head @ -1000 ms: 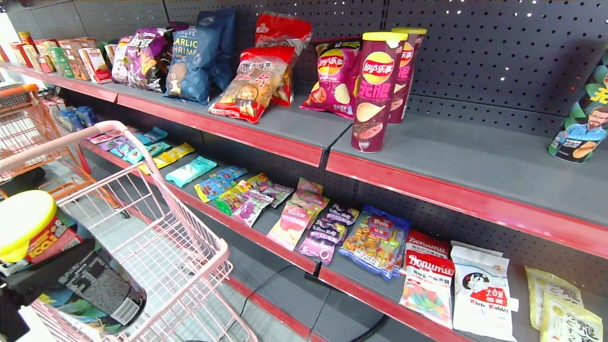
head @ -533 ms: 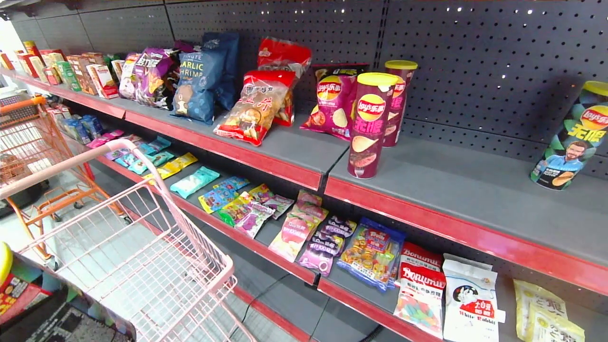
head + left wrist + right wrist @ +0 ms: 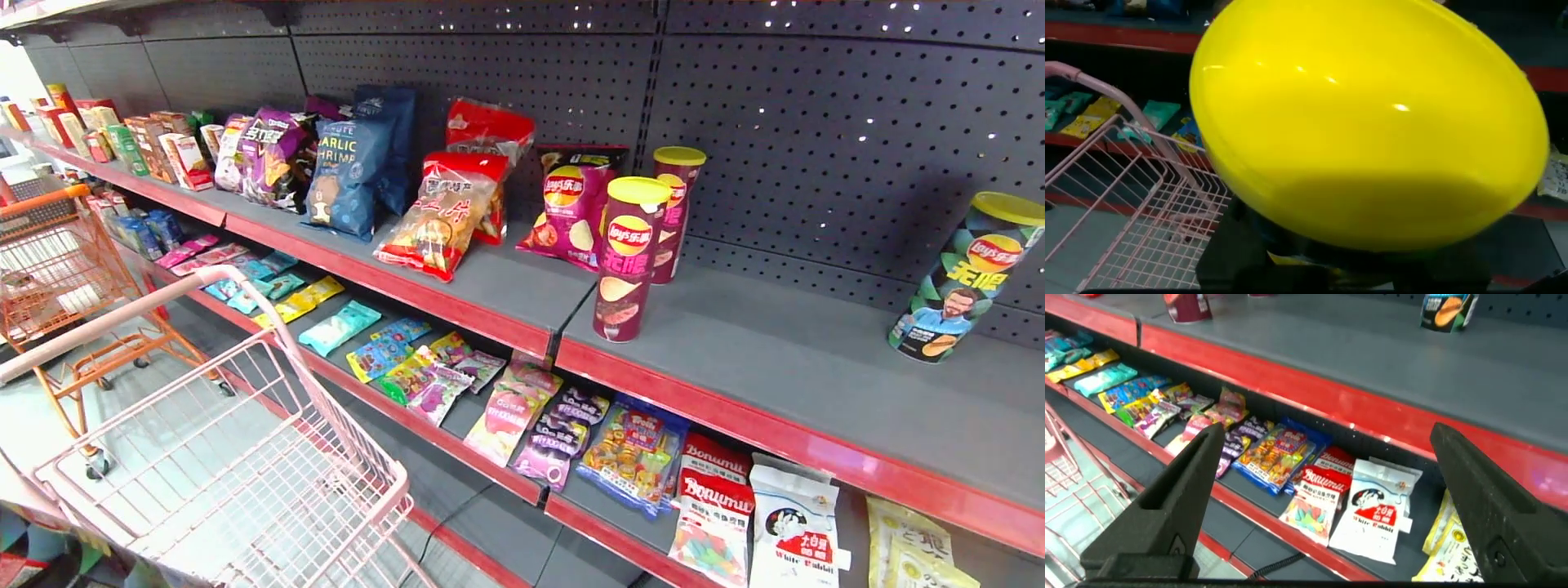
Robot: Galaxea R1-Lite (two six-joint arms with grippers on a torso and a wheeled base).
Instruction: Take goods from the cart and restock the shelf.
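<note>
A chip can with a yellow lid (image 3: pixel 1372 122) sits right in front of the left wrist camera, with my left gripper shut on it below the lid. A strip of its green patterned side (image 3: pixel 33 539) shows at the bottom left corner of the head view, beside the pink cart (image 3: pixel 392 490). My right gripper (image 3: pixel 1327 433) is open with nothing between its black fingers (image 3: pixel 1167 514), in front of the lower shelf's candy bags (image 3: pixel 1282 457). On the upper grey shelf (image 3: pixel 775 359) stand two purple chip cans (image 3: pixel 624 257) and, far right, a green chip can (image 3: pixel 951 278).
Snack bags (image 3: pixel 441 212) and boxes (image 3: pixel 155 147) fill the upper shelf to the left of the purple cans, with bare board between them and the green can. An orange cart (image 3: pixel 57 269) stands behind the pink one. A black cable (image 3: pixel 457 506) runs under the lower shelf.
The head camera has tilted upward, so the whole shelf sits lower in the picture. The can in my left gripper has shifted in the picture from the middle left to the bottom left corner.
</note>
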